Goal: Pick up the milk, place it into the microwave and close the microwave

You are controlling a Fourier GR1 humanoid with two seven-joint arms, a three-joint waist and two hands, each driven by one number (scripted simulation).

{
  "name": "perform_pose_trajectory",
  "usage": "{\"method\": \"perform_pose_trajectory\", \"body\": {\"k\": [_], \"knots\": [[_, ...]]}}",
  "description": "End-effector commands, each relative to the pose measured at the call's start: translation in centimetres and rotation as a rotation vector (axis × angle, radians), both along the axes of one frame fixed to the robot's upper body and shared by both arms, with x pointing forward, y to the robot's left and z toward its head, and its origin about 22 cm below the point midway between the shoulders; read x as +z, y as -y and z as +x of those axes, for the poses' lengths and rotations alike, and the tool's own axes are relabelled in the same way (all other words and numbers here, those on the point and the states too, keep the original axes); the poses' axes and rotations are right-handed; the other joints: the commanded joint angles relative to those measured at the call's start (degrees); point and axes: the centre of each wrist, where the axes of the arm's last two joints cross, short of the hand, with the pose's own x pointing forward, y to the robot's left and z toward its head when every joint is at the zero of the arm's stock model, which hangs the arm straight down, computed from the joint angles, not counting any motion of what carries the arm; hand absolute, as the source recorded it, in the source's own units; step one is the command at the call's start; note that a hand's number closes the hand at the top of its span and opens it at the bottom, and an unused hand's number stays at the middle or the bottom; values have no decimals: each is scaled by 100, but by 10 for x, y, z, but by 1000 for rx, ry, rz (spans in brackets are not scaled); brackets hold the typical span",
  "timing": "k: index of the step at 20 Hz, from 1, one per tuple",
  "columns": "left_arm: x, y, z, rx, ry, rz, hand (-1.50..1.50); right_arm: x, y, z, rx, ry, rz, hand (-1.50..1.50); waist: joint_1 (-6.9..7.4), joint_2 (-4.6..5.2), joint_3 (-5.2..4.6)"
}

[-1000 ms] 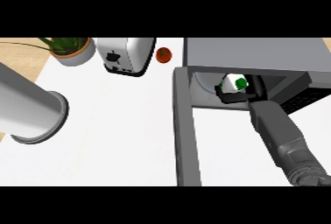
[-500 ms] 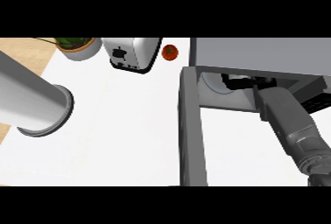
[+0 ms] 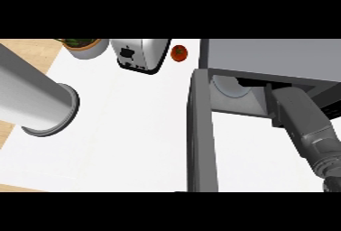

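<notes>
The grey microwave (image 3: 273, 56) stands at the right with its door (image 3: 200, 135) swung open toward me. My right forearm (image 3: 303, 124) reaches into the cavity from the lower right. Of my right hand (image 3: 256, 83) only a dark sliver shows under the microwave's top edge. The milk is hidden inside. A white turntable plate (image 3: 231, 86) shows on the cavity floor, left of the arm. A large grey cylinder stands on the counter at the left, and my left arm is out of view.
A silver toaster (image 3: 140, 54) stands at the back of the white counter (image 3: 126, 149), with a red tomato (image 3: 178, 53) to its right and a potted plant (image 3: 83, 45) to its left. The open door juts out as a long dark bar.
The milk's green cap showed in my right hand at the cavity mouth one second ago; now hand and milk are deeper inside and hidden. The grey cylinder stays in place.
</notes>
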Motion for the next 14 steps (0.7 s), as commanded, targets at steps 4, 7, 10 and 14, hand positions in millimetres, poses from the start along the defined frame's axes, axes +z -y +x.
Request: {"method": "perform_pose_trajectory", "body": {"k": [4,7,10,14], "knots": [[2,4,7,-28,12,10,-150,30,22,9,-68,39,-53,150,168,156,40],[4,3,10,-40,6,15,-150,34,19,12,-94,47,-24,150,254,185,43],[4,-3,15,-44,10,16,-150,27,21,8,-98,48,-41,150,256,214,40],[1,-3,15,-37,-3,11,-150,35,23,12,-114,73,-24,150,349,221,39]]}}
